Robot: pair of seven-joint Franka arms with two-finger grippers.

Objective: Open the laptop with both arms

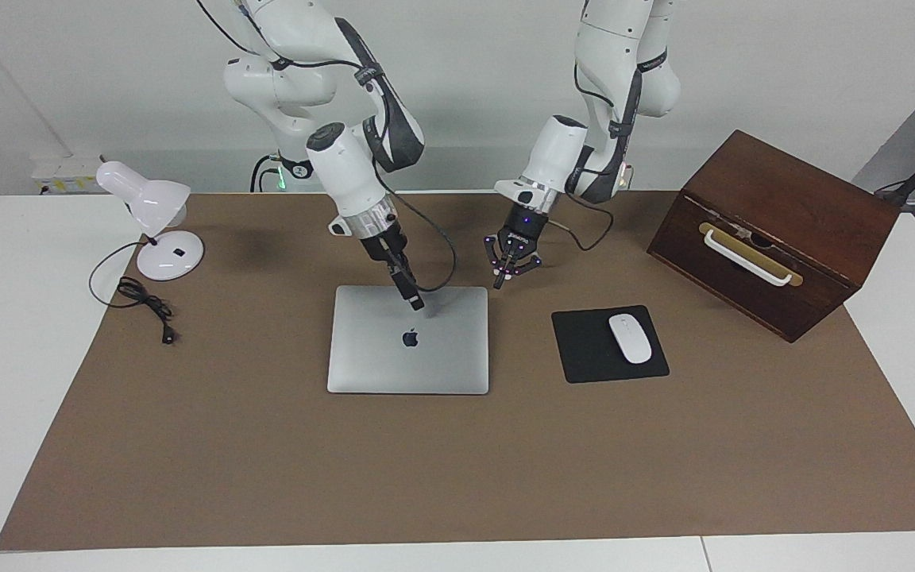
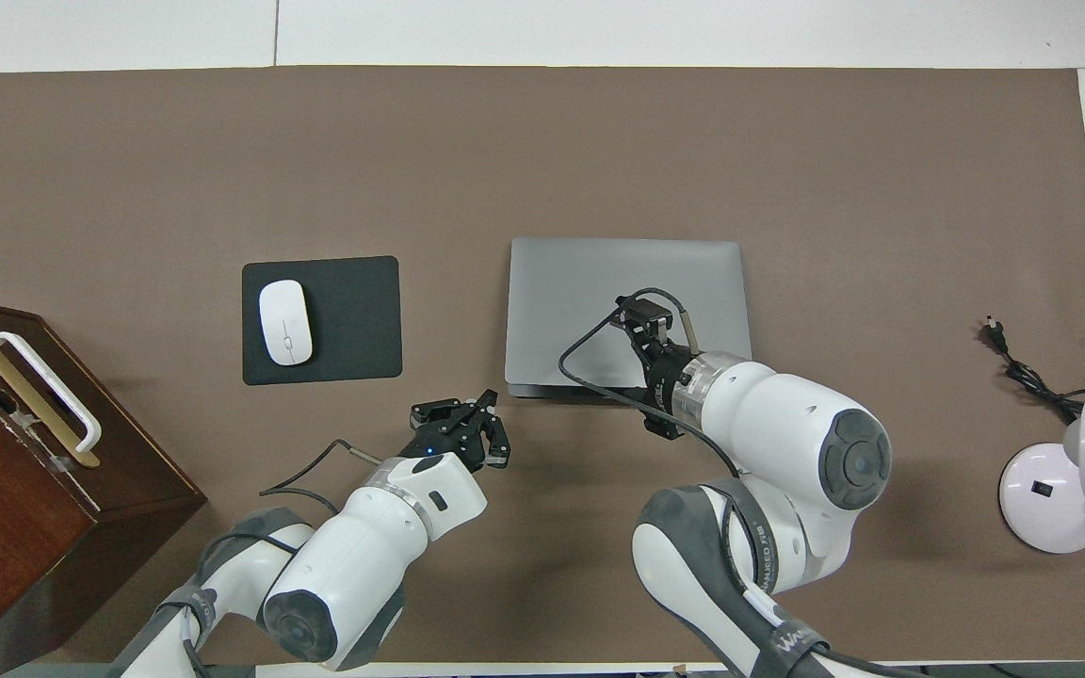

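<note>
The laptop (image 1: 394, 365) lies closed and flat on the brown mat, its dark apple logo up; it also shows in the overhead view (image 2: 590, 278). My right gripper (image 1: 415, 300) is open, with its tip down on the lid close to the edge nearest the robots; from above it stands over the lid (image 2: 648, 318). My left gripper (image 1: 514, 274) is shut and empty. It hangs just above the mat beside the laptop's corner nearest the robots, toward the left arm's end (image 2: 460, 414). It does not touch the laptop.
A black mouse pad (image 1: 584, 349) with a white mouse (image 1: 631, 338) lies beside the laptop toward the left arm's end. A dark wooden box (image 1: 775, 230) with a white handle stands past it. A white desk lamp (image 1: 157, 226) and its cord (image 1: 144, 300) are at the right arm's end.
</note>
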